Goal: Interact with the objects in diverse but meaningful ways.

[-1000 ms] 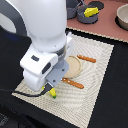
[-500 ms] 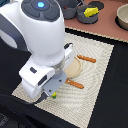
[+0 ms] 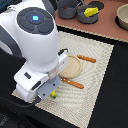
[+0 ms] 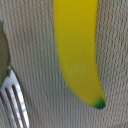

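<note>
A yellow banana point(image 4: 77, 50) with a green tip lies on the woven beige placemat and fills the wrist view. In the exterior view only its end point(image 3: 53, 94) shows, at the mat's near-left corner under my hand. My gripper point(image 3: 47, 92) hangs right above the banana. Its fingers are hidden by the white arm and do not show in the wrist view. A yellow cheese wedge point(image 3: 90, 11) sits in a dark pot point(image 3: 85, 16) at the back. A grey pot point(image 3: 67, 7) stands beside it.
A round tan plate point(image 3: 70, 66) lies mid-mat, with its edge in the wrist view point(image 4: 2, 47). Orange-handled utensils lie beside it point(image 3: 86, 58) and in front of it point(image 3: 74, 83). Fork tines point(image 4: 12, 102) are close to the banana. A tan bowl point(image 3: 122, 17) stands at the back right.
The arm has shifted forward and lower over the mat's near-left corner, closer to the banana. The banana, plate and utensils have not moved.
</note>
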Motion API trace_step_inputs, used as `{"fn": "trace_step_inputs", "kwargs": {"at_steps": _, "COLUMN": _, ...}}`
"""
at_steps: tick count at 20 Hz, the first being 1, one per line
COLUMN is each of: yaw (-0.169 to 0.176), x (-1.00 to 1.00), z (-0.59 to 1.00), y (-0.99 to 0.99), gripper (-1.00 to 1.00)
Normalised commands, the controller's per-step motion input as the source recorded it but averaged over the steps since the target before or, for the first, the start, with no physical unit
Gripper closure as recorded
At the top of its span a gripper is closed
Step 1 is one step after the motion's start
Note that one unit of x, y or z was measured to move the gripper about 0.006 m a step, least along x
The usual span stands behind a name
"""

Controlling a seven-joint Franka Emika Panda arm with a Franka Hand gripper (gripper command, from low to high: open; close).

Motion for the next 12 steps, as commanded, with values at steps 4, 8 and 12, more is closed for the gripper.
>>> {"fn": "trace_step_inputs", "kwargs": {"at_steps": 4, "yaw": 0.0, "x": -0.23, "z": -0.15, "y": -0.11, "gripper": 1.0}}
{"fn": "trace_step_inputs", "kwargs": {"at_steps": 8, "yaw": 0.0, "x": -0.2, "z": -0.16, "y": -0.1, "gripper": 1.0}}
{"fn": "trace_step_inputs", "kwargs": {"at_steps": 12, "yaw": -0.007, "x": -0.09, "z": 0.01, "y": -0.05, "gripper": 1.0}}
